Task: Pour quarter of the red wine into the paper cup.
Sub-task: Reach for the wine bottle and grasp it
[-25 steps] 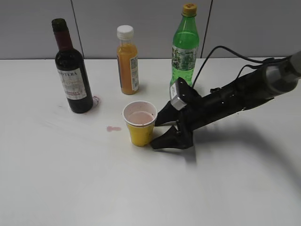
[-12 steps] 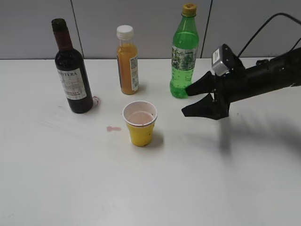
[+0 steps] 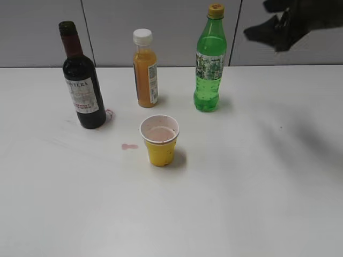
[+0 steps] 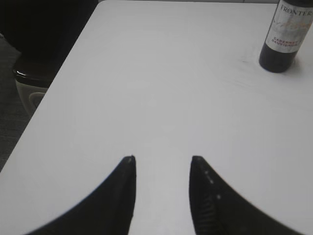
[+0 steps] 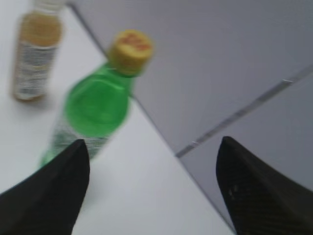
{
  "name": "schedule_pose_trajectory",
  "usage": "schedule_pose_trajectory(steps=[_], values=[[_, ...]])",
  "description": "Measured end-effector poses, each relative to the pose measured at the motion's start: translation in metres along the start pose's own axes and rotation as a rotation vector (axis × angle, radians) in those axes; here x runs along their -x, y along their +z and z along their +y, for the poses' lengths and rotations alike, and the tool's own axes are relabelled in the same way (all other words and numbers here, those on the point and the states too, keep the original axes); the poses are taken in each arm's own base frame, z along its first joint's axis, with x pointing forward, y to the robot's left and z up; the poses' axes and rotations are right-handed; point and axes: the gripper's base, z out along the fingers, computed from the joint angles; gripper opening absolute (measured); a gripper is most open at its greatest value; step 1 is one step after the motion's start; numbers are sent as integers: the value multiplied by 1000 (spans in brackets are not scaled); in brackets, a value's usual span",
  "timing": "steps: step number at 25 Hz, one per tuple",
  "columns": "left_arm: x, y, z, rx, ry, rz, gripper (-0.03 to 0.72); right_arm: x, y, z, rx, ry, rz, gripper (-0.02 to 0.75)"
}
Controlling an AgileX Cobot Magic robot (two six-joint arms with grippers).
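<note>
The red wine bottle (image 3: 80, 80), dark glass with a maroon neck and white label, stands upright at the left; its lower part shows in the left wrist view (image 4: 285, 36). The yellow paper cup (image 3: 159, 140) stands upright in the middle, its inside pinkish. My right gripper (image 3: 266, 21) is open and empty, raised high at the top right, far from the cup; its jaws (image 5: 154, 147) stand wide apart. My left gripper (image 4: 161, 159) is open and empty over bare table near the left edge, outside the exterior view.
An orange juice bottle (image 3: 144, 69) with a white cap and a green soda bottle (image 3: 209, 61) stand at the back; both show in the right wrist view, the soda bottle (image 5: 95, 103) nearest. Small pink spills (image 3: 127, 145) lie left of the cup. The table's left edge (image 4: 58, 73) drops off.
My right gripper has pulled away from the cup, rising up and to the right, from beside the cup to high at the top right. The cup and bottles have not moved.
</note>
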Motion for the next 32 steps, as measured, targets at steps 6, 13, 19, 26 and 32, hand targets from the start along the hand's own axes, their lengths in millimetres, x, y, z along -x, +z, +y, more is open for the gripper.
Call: schedule_pose_trajectory(steps=[6, 13, 19, 26, 32], values=[[0, 0, 0, 0, 0, 0, 267, 7, -52, -54, -684, 249, 134, 597], [0, 0, 0, -1, 0, 0, 267, -24, -87, -79, -881, 823, 272, 594], [0, 0, 0, -1, 0, 0, 267, -28, -78, -85, -522, 977, 545, 594], [0, 0, 0, -1, 0, 0, 267, -17, -80, -84, -320, 1012, 759, 590], [0, 0, 0, -1, 0, 0, 267, -10, -119, -47, -325, 992, 790, 589]])
